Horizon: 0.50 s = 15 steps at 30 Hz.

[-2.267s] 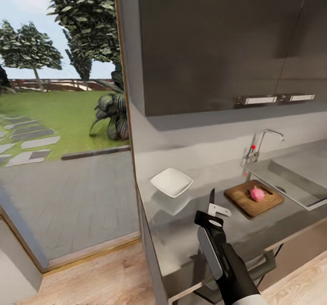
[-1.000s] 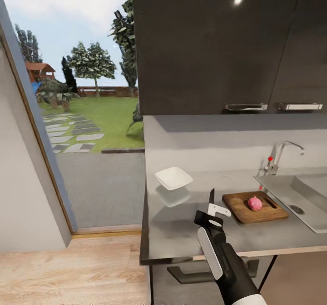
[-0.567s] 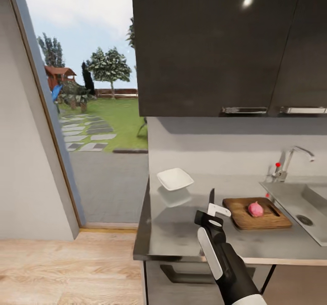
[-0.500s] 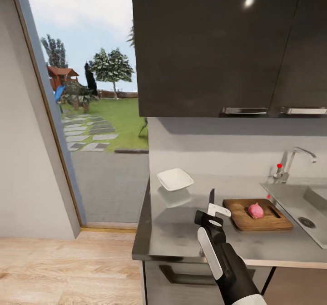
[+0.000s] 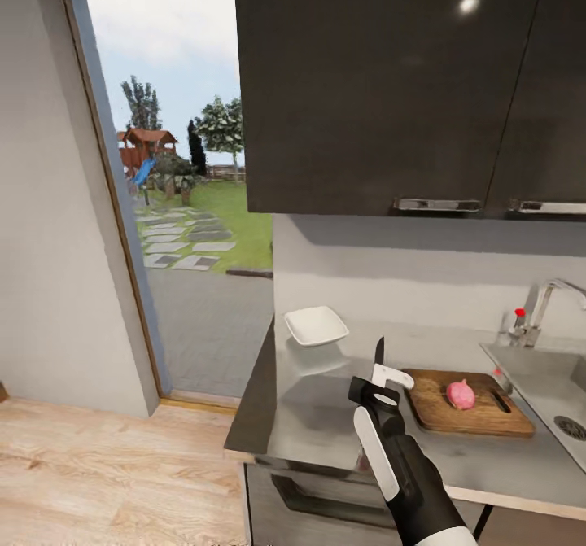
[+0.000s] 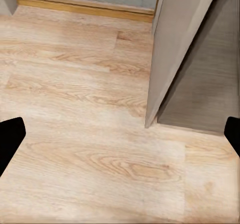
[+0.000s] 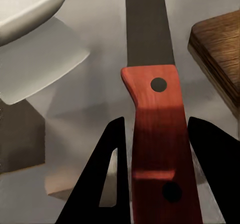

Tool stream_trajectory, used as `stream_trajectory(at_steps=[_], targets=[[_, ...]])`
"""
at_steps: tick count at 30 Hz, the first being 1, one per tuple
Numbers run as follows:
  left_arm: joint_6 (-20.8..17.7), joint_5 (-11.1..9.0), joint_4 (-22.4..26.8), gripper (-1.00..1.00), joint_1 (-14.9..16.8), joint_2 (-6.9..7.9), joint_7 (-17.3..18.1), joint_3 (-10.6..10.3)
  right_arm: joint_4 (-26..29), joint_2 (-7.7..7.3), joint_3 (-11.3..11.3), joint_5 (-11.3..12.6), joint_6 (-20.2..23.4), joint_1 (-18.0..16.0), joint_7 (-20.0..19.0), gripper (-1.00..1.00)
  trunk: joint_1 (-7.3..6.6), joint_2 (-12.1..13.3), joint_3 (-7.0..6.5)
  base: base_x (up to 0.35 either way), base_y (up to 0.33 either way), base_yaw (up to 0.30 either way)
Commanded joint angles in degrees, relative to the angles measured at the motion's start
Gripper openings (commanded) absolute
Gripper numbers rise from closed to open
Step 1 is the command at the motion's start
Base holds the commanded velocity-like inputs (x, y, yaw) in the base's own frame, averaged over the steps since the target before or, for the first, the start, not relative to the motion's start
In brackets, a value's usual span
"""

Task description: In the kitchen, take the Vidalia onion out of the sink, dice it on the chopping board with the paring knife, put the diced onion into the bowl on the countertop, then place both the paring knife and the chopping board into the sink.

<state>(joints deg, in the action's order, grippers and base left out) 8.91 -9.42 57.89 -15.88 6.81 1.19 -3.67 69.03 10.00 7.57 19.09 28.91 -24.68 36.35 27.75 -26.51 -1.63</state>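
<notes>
Holding the knife point(image 7: 160, 134) tight in my right claw point(image 5: 381, 387) with its blade up over the countertop point(image 5: 325, 416), I see the onion point(image 5: 460, 394) on the board point(image 5: 470, 406), the bowl point(image 5: 316, 325) nearby, and my left claw point(image 6: 120, 134) spread wide above the floor point(image 6: 75, 134).

Rendering evenly bright, daylight entering through the doorway point(image 5: 191, 204). Showing one glare spot on the upper cabinet point(image 5: 468, 2), soft reflections across the countertop point(image 5: 325, 416), mild blur throughout, no edge distortion.
</notes>
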Motion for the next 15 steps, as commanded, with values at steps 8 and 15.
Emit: stream_trajectory(at_steps=[8, 15], targets=[[0.10, -0.60, 0.00, 1.00, -0.03, 0.05, 0.12, -0.11, 0.05, 0.00, 0.08, 0.34, 0.19, -0.01, 0.39, -1.00, 0.01, -0.02, -0.19, -0.068, -0.278, 0.029], [0.11, -0.60, -0.04, 1.00, -0.03, 0.03, 0.12, -0.11, 0.05, 0.00, 0.06, 0.34, 0.19, -0.01, 0.39, -1.00, 0.01, -0.02, -0.51, -0.071, -0.278, -0.227]])
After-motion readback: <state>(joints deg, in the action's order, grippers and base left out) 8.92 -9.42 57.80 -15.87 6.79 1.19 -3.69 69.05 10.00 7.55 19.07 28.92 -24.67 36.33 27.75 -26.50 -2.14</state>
